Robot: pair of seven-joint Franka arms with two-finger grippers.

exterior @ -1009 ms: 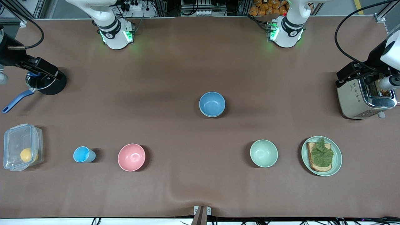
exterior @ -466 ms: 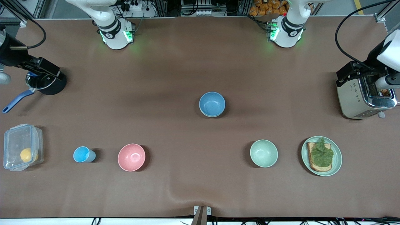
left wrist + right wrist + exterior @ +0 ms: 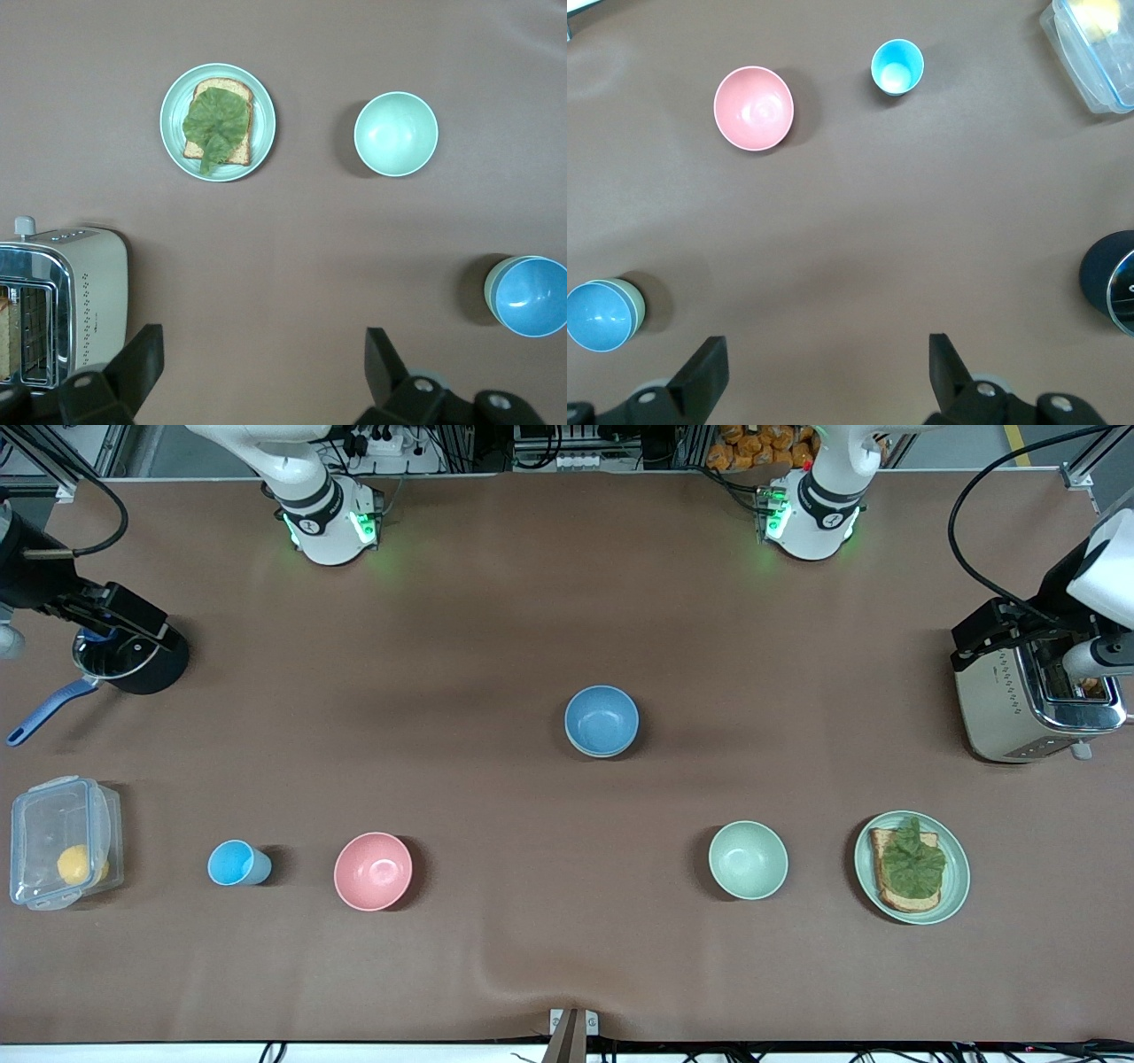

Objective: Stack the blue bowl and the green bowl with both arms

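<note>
The blue bowl [image 3: 601, 718] stands upright at the middle of the table. It sits nested inside the green bowl [image 3: 588, 751], of which only a thin sage rim shows. The left wrist view shows the blue bowl [image 3: 532, 297] with the green bowl's rim [image 3: 488, 288] beside it, and the right wrist view shows the blue bowl [image 3: 599, 317] and that rim [image 3: 637, 302] too. My left gripper [image 3: 997, 636] hangs open and empty over the toaster, and its own view shows the left gripper [image 3: 263, 343] wide apart. My right gripper [image 3: 124, 618] hangs open and empty over the black pan, and the right gripper [image 3: 828, 347] is wide in its view.
A mint green bowl [image 3: 748, 859] and a plate with toast and lettuce [image 3: 957, 886] lie nearer the camera toward the left arm's end. A toaster [image 3: 1010, 708] stands there too. Toward the right arm's end are a pink bowl [image 3: 373, 871], a light-blue cup [image 3: 232, 863], a clear box [image 3: 53, 824] and a black pan [image 3: 142, 669].
Both hands have shifted only slightly above the table's ends. The bowls have not moved.
</note>
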